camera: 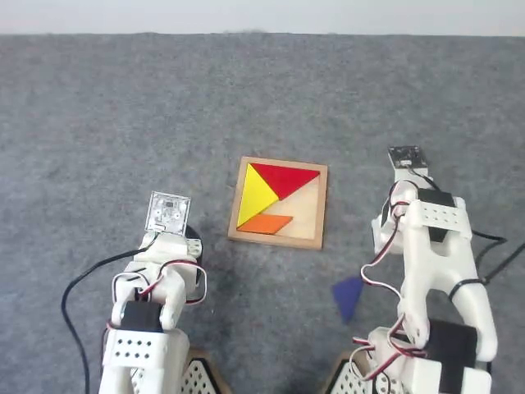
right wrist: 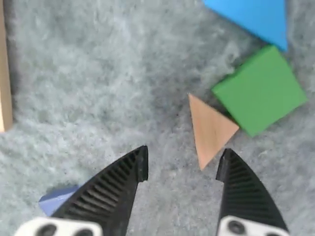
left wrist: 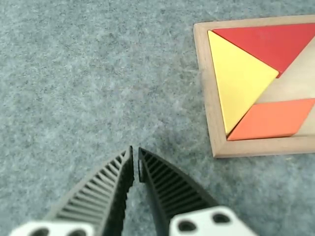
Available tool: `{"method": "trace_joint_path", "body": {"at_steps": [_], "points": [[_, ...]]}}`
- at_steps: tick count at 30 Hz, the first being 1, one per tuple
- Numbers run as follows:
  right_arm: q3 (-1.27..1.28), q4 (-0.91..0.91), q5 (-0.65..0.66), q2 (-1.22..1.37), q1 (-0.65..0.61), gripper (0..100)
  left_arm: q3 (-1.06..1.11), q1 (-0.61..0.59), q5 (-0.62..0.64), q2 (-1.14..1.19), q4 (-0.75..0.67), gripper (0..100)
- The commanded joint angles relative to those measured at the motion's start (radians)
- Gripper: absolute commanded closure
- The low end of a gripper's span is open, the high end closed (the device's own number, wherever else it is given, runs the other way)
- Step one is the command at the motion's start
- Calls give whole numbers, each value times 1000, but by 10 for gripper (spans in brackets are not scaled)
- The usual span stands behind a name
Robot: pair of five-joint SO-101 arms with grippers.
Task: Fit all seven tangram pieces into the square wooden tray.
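At the centre of the high view, the square wooden tray point(camera: 275, 239) holds a red triangle point(camera: 285, 177), a yellow triangle point(camera: 255, 195) and an orange parallelogram point(camera: 266, 223). The left gripper point(left wrist: 135, 162) is clenched on nothing. The right gripper point(right wrist: 183, 162) gapes near a tan triangle point(right wrist: 210, 129), a green square point(right wrist: 259, 89) and a blue triangle point(right wrist: 253, 17) that is cut off by the frame edge. A purple piece point(camera: 349, 295) lies at lower right.

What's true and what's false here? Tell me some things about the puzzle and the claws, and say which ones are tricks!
The tray holds a red piece, a yellow piece and an orange piece. True.
The left claw is wide open. False: it is shut and holds nothing.
The right claw is open. True.
The green square sits in the tray. False: it lies on the carpet, next to the tan triangle.
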Motion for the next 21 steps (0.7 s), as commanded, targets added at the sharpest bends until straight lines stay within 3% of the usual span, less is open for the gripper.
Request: {"method": "trace_joint_path", "body": {"at_steps": [1, 10, 21], "points": [[-3, -36, 26, -4, 12, 753, -8, -5, 8, -14, 8, 985], [-2, -62, 129, 8, 65, 753, -8, -5, 8, -14, 8, 985], [-120, -42, 193, 226, 73, 753, -8, -5, 8, -14, 8, 985]]}}
